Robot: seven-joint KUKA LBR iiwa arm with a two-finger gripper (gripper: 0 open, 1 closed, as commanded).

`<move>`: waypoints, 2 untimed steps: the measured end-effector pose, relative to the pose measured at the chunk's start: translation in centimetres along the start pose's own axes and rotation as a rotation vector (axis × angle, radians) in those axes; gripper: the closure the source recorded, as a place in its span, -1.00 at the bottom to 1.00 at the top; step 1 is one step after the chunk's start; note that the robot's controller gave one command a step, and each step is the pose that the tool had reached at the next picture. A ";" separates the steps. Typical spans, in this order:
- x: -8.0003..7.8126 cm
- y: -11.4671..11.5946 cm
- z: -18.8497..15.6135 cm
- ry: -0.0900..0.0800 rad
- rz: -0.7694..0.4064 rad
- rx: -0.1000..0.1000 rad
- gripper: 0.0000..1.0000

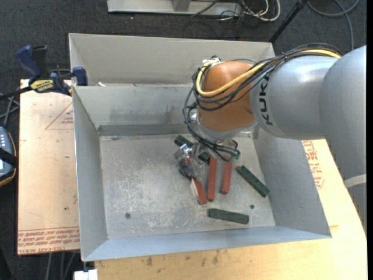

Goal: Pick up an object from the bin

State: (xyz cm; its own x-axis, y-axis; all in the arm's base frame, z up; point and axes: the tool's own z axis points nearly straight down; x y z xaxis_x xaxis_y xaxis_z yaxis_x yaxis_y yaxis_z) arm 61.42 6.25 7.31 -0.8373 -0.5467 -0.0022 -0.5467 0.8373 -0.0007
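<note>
My gripper (pixel 187 158) hangs low over the middle of the bin, beneath the arm's orange cover, right at the upper left end of a small cluster of sticks. Two reddish-brown sticks (pixel 224 178) lie side by side just to its right. A third reddish-brown stick (pixel 200 191) slants away below the gripper and seems to touch it. A short dark green piece (pixel 182 140) pokes out just above the gripper.
A dark green bar (pixel 252 181) lies slanted right of the red sticks. Another dark green bar (pixel 228 216) lies near the bin's front wall. The arm covers the bin's back right part.
</note>
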 end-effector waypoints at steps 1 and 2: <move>0.0 0.0 0.0 0.000 0.000 0.000 1.00; 0.6 -3.1 -3.4 -0.004 -0.276 0.003 -1.00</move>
State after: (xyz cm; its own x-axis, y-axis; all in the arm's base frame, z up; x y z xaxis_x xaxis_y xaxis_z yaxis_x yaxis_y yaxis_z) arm 62.57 3.32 10.74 -0.6567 -0.7541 -0.0052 -0.7541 0.6568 -0.0043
